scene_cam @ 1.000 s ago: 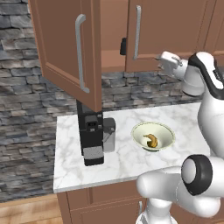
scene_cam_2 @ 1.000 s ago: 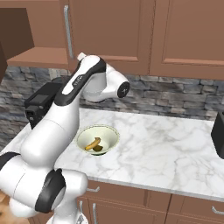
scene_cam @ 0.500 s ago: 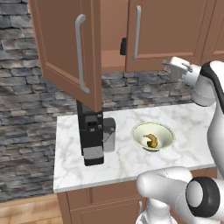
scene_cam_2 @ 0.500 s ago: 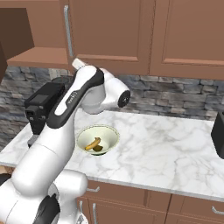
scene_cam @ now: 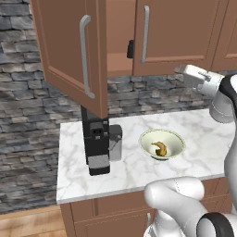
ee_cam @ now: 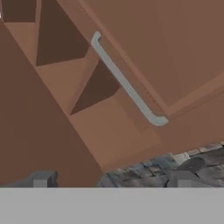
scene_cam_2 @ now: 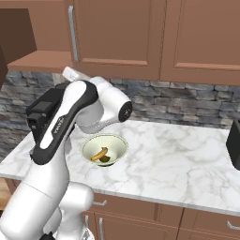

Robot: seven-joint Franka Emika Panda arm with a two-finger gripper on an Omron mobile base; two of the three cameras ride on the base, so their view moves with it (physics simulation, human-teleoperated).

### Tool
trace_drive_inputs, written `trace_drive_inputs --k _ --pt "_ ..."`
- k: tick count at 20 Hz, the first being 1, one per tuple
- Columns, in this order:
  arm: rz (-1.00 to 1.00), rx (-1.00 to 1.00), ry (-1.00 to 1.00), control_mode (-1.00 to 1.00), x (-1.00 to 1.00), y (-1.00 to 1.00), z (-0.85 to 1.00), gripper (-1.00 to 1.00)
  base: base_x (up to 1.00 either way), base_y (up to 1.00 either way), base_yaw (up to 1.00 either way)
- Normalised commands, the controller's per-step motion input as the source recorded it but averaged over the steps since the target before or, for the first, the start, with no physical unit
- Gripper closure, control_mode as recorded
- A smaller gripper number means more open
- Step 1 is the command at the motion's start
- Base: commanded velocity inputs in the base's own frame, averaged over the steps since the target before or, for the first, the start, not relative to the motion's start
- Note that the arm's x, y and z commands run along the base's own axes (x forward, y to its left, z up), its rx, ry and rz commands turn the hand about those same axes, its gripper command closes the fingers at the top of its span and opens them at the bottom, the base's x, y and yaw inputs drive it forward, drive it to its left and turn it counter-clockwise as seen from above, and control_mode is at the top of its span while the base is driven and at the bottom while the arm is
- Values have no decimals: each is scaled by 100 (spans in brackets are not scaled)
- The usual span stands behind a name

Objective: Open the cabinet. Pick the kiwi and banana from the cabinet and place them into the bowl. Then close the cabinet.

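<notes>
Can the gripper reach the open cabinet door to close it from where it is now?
Probably yes. The gripper hangs below the shut right door, and nothing stands between it and the open left door. The bowl and coffee machine sit lower, on the counter.

Hand (scene_cam: 185, 71) raised, fingers apart, empty

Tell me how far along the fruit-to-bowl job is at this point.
Done: the cabinet's left door hangs open, and the banana and the kiwi lie in the bowl on the counter. In hand: nothing; the gripper is raised beside the right door, which looks shut, its tips apart and empty. Left: swing the open door shut.
</notes>
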Motion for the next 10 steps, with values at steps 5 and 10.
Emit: trace_drive_inputs --k 5,10 --pt "4 -5 0 -100 -73 40 1 -100 0 0 0" --pt "4 -3 0 -100 -90 35 4 -100 0 0 0"
